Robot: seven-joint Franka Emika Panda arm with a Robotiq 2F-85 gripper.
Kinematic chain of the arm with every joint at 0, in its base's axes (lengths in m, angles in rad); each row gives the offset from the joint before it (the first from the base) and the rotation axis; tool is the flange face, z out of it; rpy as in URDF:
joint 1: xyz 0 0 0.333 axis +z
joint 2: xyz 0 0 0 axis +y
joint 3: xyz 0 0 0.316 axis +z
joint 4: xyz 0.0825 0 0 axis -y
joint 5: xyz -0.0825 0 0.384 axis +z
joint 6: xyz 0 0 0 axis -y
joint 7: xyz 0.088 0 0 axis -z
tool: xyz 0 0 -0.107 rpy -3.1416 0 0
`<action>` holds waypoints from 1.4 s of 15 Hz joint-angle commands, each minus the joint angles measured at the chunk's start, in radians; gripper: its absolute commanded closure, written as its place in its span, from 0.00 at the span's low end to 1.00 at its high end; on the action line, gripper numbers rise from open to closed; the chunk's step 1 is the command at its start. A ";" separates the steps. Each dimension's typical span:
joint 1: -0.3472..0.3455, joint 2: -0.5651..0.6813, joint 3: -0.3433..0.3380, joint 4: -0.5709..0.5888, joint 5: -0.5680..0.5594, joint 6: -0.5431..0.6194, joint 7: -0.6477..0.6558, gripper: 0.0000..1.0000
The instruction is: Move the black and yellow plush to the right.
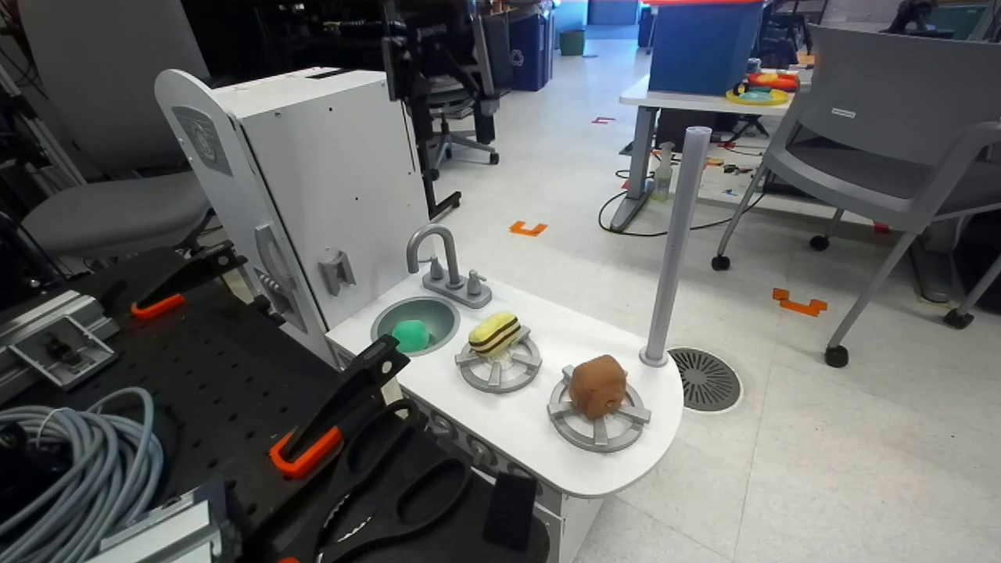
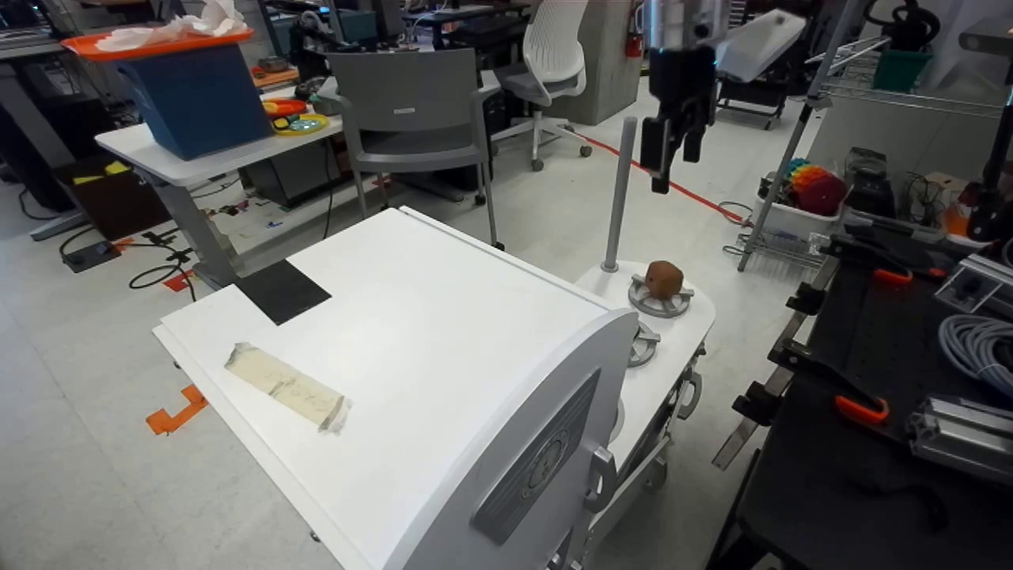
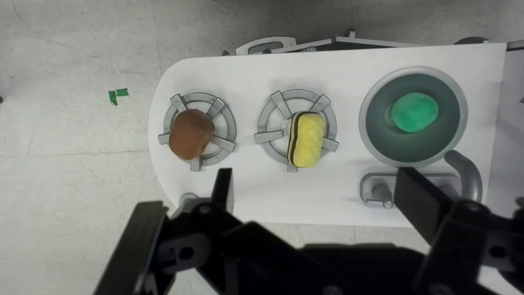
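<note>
The black and yellow plush (image 1: pixel 494 334) lies on the middle grey burner (image 1: pixel 500 381) of a white toy kitchen, in an exterior view. In the wrist view the plush (image 3: pixel 308 141) lies lengthwise up and down the picture, its dark bands on the left side. In an exterior view the tall white cabinet (image 2: pixel 443 317) hides it. My gripper (image 2: pixel 673 165) hangs above the counter in that view. In the wrist view the gripper (image 3: pixel 314 176) is wide open with nothing between its fingers, and it is apart from the plush.
A brown plush (image 1: pixel 598 386) sits on the end burner, left of the yellow one in the wrist view. A green round object (image 3: pixel 414 112) lies in the sink (image 3: pixel 370 143), with a faucet (image 3: pixel 470 172) beside it. A grey pole (image 1: pixel 679 242) stands upright at the counter's end.
</note>
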 commanded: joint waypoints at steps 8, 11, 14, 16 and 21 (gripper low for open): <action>0.051 0.522 -0.027 0.385 0.153 0.050 -0.046 0.00; 0.061 0.616 -0.041 0.464 0.180 0.039 -0.023 0.00; 0.075 0.690 -0.065 0.537 0.193 0.019 0.007 0.00; 0.075 0.736 -0.073 0.589 0.201 -0.001 0.022 0.00; 0.074 0.839 -0.094 0.718 0.204 -0.085 0.061 0.00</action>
